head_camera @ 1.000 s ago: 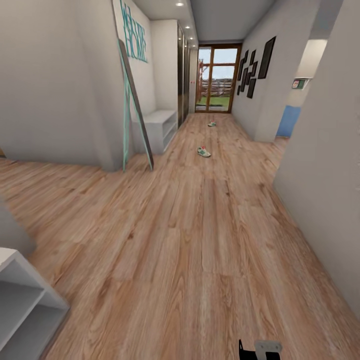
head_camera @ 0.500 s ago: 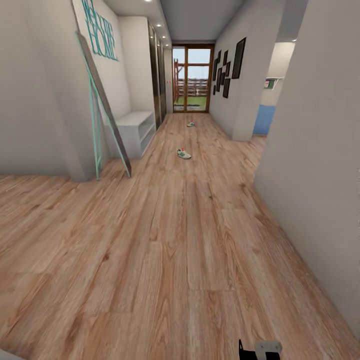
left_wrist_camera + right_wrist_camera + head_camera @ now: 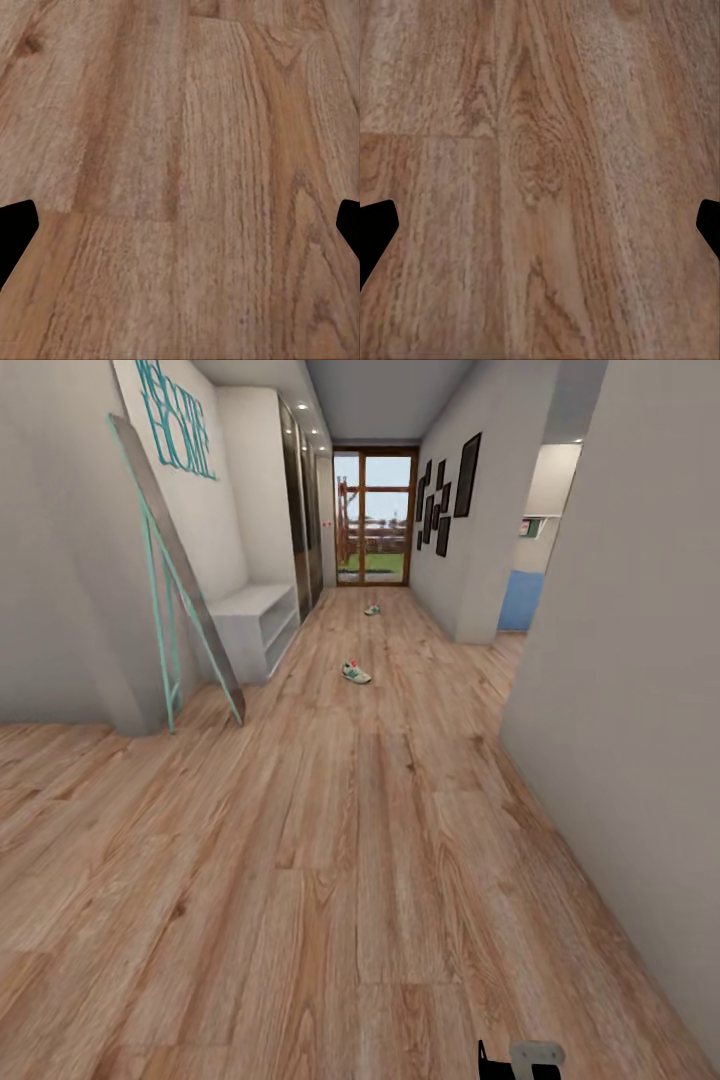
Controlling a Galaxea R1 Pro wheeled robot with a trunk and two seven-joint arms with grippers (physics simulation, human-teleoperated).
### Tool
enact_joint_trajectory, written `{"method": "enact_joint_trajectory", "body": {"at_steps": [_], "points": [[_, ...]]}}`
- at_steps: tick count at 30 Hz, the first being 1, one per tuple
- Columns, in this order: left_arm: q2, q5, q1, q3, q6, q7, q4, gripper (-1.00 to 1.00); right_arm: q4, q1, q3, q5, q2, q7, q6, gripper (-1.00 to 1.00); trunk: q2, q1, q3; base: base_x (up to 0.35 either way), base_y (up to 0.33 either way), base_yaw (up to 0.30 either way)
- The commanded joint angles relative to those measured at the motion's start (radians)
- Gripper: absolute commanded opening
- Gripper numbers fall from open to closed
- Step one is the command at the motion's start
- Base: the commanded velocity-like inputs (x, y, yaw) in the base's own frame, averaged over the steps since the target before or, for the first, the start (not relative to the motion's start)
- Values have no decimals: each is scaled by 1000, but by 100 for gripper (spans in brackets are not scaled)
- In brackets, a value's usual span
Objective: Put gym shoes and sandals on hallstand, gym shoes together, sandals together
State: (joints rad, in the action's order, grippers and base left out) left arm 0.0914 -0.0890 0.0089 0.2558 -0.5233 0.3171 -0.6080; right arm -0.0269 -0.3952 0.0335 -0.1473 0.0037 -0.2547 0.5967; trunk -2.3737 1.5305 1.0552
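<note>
Left claw (image 3: 180,225): spread wide, dark fingertips at opposite edges of its wrist view, nothing between them, wood-plank corridor floor (image 3: 180,150) below. Right claw (image 3: 540,225): likewise spread wide and empty above a knot in the floor planks. Nearest item in head view: a small dark-and-grey part of the robot (image 3: 520,1057) at the bottom edge, right of centre. Mid-distance, left: mint-framed leaning mirror (image 3: 175,575) propped against the wall corner. Just beyond it, left wall: low white shelving unit (image 3: 255,622) under mint wall lettering (image 3: 175,415). Centre of floor, level with that unit: one gym shoe (image 3: 355,673), lying alone. Farther along, well apart: second gym shoe (image 3: 372,610), small, details unclear. Right wall: dark picture frames (image 3: 445,495). Far end: glazed wooden door (image 3: 375,515).
</note>
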Motion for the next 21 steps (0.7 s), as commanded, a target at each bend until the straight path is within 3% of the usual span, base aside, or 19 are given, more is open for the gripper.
{"method": "enact_joint_trajectory", "body": {"at_steps": [1,21], "points": [[0,-10,0,2,2,10,-1,100,1,-1,3,-11,0,-8,1,100,0,0,1,328,-56,-1],[2,-11,0,2,2,9,-1,100,1,-1,3,-11,-1,-8,0,100,0,0,1,337,-8,0]]}}
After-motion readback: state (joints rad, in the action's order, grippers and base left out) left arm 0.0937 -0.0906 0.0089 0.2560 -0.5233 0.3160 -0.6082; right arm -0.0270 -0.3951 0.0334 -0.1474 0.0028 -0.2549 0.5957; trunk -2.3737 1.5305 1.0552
